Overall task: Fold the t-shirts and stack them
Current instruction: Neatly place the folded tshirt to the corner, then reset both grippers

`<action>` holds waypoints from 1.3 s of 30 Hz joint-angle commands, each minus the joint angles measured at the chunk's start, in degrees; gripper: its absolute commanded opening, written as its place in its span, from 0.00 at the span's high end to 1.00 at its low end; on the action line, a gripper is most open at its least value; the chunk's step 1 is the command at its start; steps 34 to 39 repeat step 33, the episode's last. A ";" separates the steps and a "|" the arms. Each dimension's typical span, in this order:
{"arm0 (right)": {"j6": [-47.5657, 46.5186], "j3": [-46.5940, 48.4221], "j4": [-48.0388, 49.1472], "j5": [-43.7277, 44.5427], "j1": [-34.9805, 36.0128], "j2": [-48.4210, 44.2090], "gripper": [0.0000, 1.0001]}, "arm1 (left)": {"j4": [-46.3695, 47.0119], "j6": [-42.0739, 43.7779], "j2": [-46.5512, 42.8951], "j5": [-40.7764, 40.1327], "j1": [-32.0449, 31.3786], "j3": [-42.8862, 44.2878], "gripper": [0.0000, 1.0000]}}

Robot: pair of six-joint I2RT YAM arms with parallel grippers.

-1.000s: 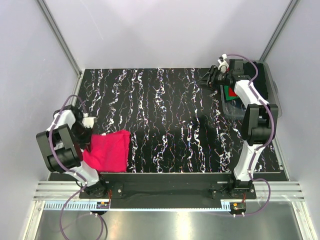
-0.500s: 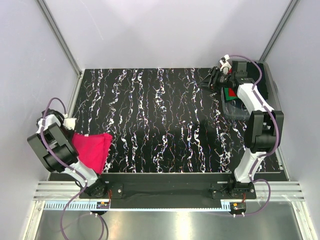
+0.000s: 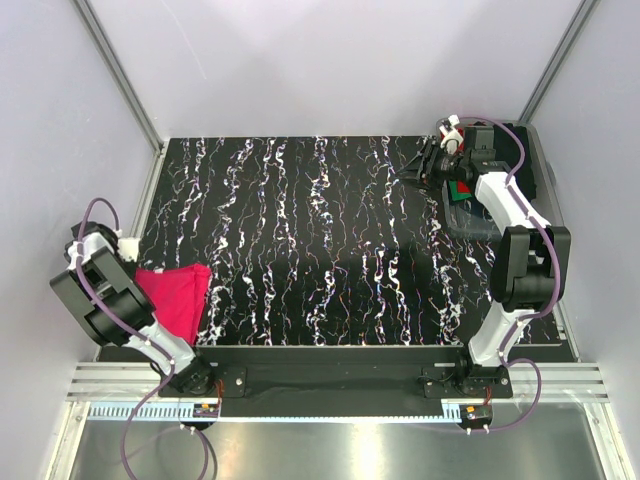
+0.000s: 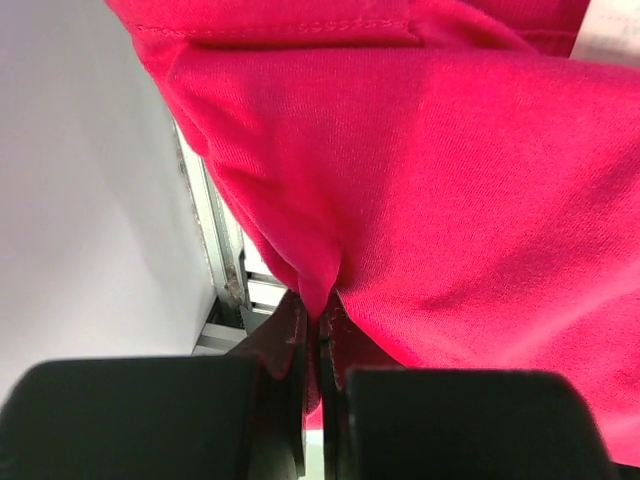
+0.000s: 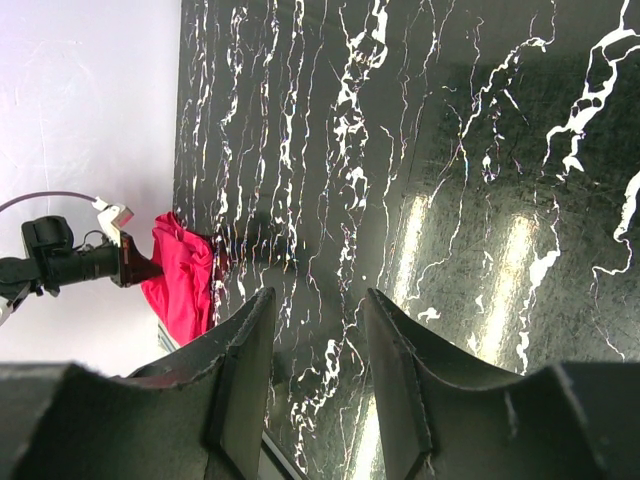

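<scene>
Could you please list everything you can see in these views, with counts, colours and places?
t-shirt: one, bright pinkish-red, bunched at the table's near left edge, lying on the table, pinched at one edge
red and green cloth: at least two pieces, one red and one green, inside the bin, mostly hidden by the right arm
bin: one, clear, far right corner of the table
table: one, black with white veining, fills the middle
walls: pale white, on three sides
left gripper: one, black, shut on the t-shirt
right gripper: one, black, open and empty, above the table's far right beside the bin
</scene>
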 commanded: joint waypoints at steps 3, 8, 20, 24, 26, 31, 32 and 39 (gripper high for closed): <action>-1.48 -0.12 1.36 -0.67 0.34 -3.33 0.52 | 1.18 0.11 -0.82 -1.80 0.16 1.87 0.68; -3.15 -1.69 1.36 0.56 0.34 -4.99 0.50 | 0.74 -1.38 -9.60 3.19 -0.36 2.39 0.01; -10.18 -7.15 -0.91 22.87 0.34 -15.71 0.00 | 1.44 -19.91 -24.64 20.50 -20.28 9.94 0.01; -12.29 -6.54 -6.00 33.94 0.34 -19.41 0.00 | 6.18 -29.40 -26.14 21.49 -28.04 14.24 0.01; -14.31 -5.83 -8.38 35.71 0.34 -21.68 0.00 | 6.98 -31.17 -25.61 21.75 -31.37 17.23 0.01; -17.21 -8.02 -9.18 36.95 0.34 -26.52 0.00 | 8.56 -33.12 -24.38 21.58 -35.87 20.06 0.01; -17.47 -9.59 -9.10 37.04 0.34 -28.45 0.00 | 8.65 -32.94 -24.29 21.32 -37.09 20.23 0.01; -17.74 -10.83 -8.31 37.82 0.34 -29.51 0.00 | 8.91 -33.11 -24.29 21.14 -37.62 20.15 0.01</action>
